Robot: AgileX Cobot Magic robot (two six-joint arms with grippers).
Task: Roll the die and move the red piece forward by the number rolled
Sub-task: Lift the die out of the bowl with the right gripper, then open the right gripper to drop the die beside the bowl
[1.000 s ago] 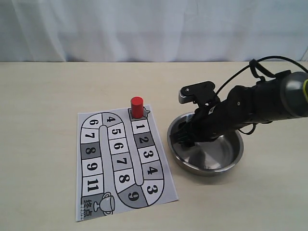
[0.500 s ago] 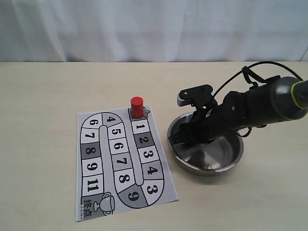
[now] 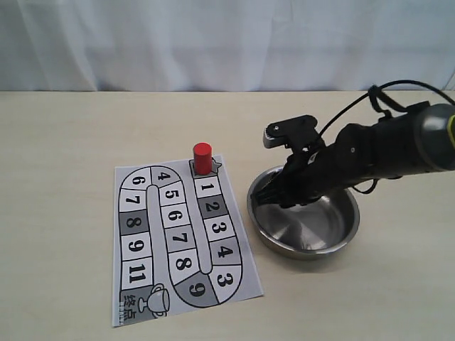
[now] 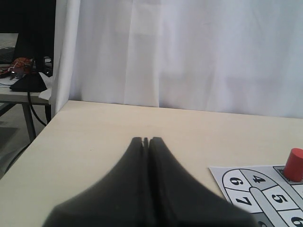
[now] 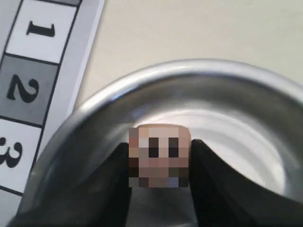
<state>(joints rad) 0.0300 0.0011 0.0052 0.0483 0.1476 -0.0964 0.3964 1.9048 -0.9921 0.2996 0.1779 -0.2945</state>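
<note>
the die [image 5: 160, 161], a small pale tan wooden cube w/ dark pips, sits clamped between the black fingers of the right gripper [image 5: 160, 164], jaws closed on two opposite flat faces, inside the rim of the steel bowl [image 5: 189, 66], a round shallow polished dish right of centre in the exterior view; in that view the right gripper [image 3: 275, 195] hides the cube. judging by look: die is light, rigid, hard-edged, prob a bit slick on smooth wood, so face-to-face hold across the middle is the safe one, corners would let it twist out; not fragile, ok to drop. bowl is hard & glossy w/ curved walls, so a released cube should bounce & tumble but stay in. pips on the facing side too blocky to count. the red piece [image 3: 202, 158], a small solid red upright cylinder, stands on the start square at the upper end of the board [image 3: 181, 234], a flat printed paper sheet w/ numbered grey & white squares on the matte beige table [image 3: 71, 142]; smooth, stiff, light, best taken around its sides. left gripper [image 4: 146, 140] jaws pressed together, nothing between
</note>
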